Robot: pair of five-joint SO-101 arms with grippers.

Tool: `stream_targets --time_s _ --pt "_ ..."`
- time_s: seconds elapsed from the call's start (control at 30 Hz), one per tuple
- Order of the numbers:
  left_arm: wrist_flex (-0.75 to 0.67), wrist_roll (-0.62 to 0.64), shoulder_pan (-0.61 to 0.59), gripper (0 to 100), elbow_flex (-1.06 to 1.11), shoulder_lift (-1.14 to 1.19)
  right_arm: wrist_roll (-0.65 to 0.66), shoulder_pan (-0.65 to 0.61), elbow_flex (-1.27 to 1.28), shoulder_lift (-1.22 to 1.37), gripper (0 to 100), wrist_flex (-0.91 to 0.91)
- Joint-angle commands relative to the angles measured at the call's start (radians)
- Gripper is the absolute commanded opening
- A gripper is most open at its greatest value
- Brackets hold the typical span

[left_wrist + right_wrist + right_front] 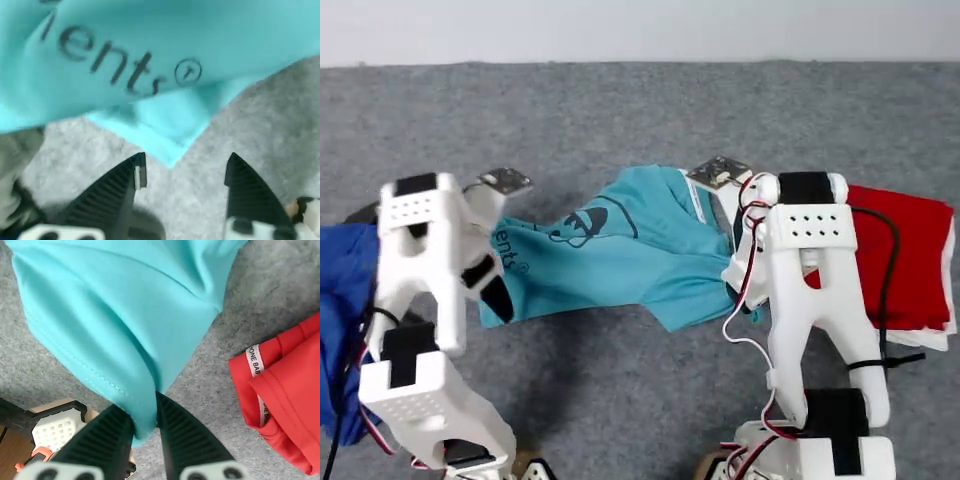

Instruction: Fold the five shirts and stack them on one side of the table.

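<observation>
Right claw (141, 407) pinched narrow on a hem of the teal shirt (125, 315), with cloth bunched just ahead of its tips. Left claw (187, 157) spread wide, holding nothing, with a corner of the same shirt lying just in front, untouched. Likely to go wrong: pulling from one side only, dragging the shirt askew over the worktop (620, 400) and skewing the fold. Thin pinch, so prone to slipping free. Also risks snagging the red shirt (285, 390), close beside the right claw.

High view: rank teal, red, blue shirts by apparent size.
1. teal shirt
2. red shirt
3. blue shirt
The blue one runs off the view's edge, so red versus blue is unsure.
</observation>
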Motion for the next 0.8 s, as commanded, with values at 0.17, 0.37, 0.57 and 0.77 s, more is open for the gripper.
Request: stream_targets --time_s 0.17,0.37,0.57,0.77 --pt "-0.195 0.057 0.011 26 0.076 0.012 -0.012 0.012 -0.006 -0.062 0.9 0.019" --pt "-0.172 0.098 0.006 26 -0.019 0.180 -0.012 0.012 -0.009 -0.064 0.9 0.019" --pt "-0.064 0.114 0.003 21 -0.163 0.322 -0.012 0.010 -0.011 -0.064 0.9 0.018" --pt "0.005 0.115 0.044 3 -0.200 0.318 -0.015 0.013 -0.031 -0.065 0.9 0.030"
